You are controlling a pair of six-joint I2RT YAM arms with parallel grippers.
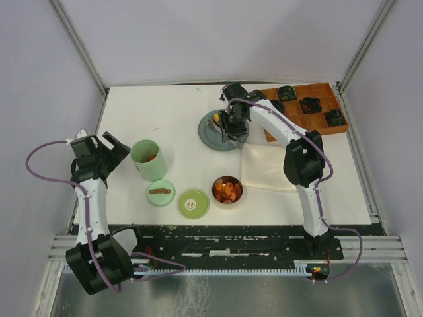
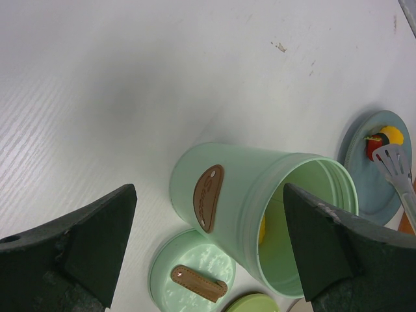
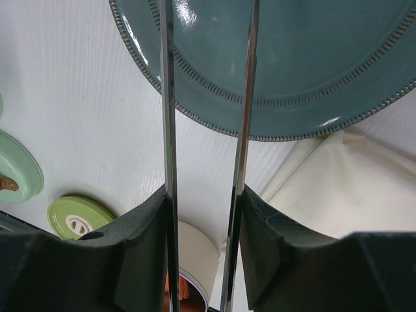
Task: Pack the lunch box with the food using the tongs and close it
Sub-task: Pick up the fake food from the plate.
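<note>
The mint-green canister [image 1: 148,159] of the lunch box stands open, and a yellow piece of food [image 2: 262,227] shows inside it. My left gripper [image 1: 109,149] hangs open just left of it, the canister [image 2: 260,208] beyond its fingers [image 2: 97,247] and untouched. The canister's flat lid [image 1: 160,193] and the lime-green lid [image 1: 193,204] lie in front. The steel bowl [image 1: 227,190] holds orange food. My right gripper [image 3: 203,201] is shut on the tongs [image 3: 168,97], whose arms reach over the grey-blue plate [image 3: 292,58]. The tongs' tip [image 2: 396,162] sits by a yellow-red-black piece [image 2: 383,138].
A compartmented wooden tray [image 1: 310,127] with dark objects stands at the back right. A folded cream cloth [image 1: 268,165] lies right of the bowl, under the right arm. White walls close in the table on three sides.
</note>
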